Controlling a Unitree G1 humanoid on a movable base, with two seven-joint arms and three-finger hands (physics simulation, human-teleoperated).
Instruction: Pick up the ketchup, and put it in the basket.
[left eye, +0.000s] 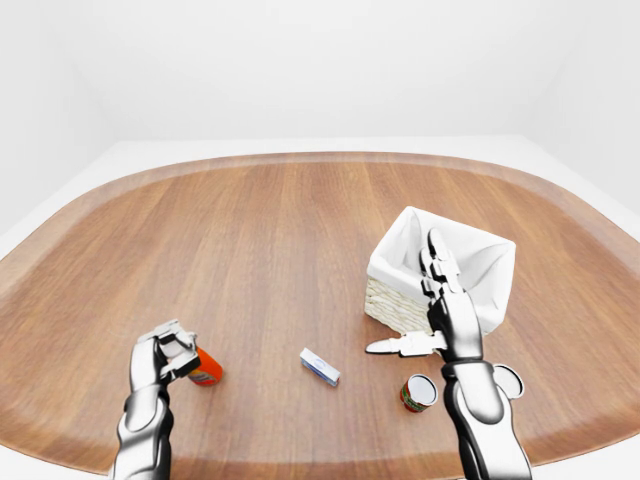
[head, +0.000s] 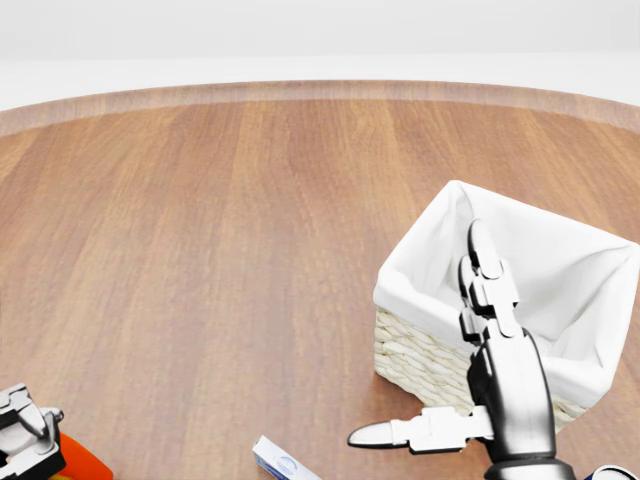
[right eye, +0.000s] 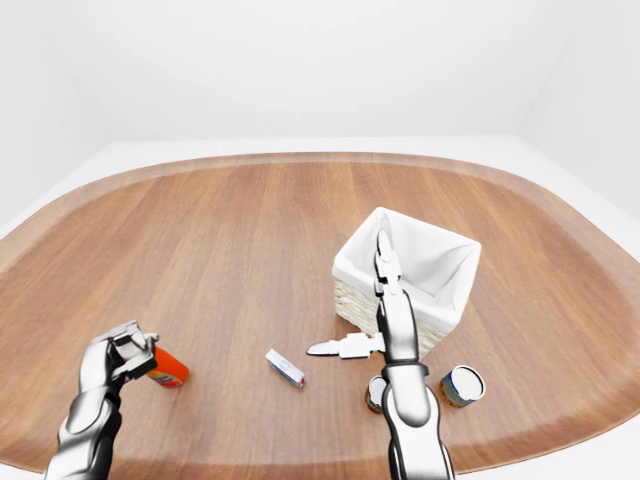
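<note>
The ketchup (left eye: 206, 369) is an orange-red bottle lying tilted on the wooden table at the lower left of the left-eye view. My left hand (left eye: 166, 347) is shut on its top end and hides the white cap. In the head view only a sliver of the ketchup (head: 82, 461) shows, beside the left hand (head: 24, 438). The basket (left eye: 394, 306) is wicker with a white liner and stands right of centre. My right hand (head: 418, 332) hovers open over the basket's near wall, fingers straight up and thumb pointing left.
A small white and blue box (left eye: 320, 367) lies between the ketchup and the basket. A red-labelled can (left eye: 418, 392) stands below the basket, and a second can (right eye: 462, 385) is to its right. The curved table edge (left eye: 300, 462) runs close along the bottom.
</note>
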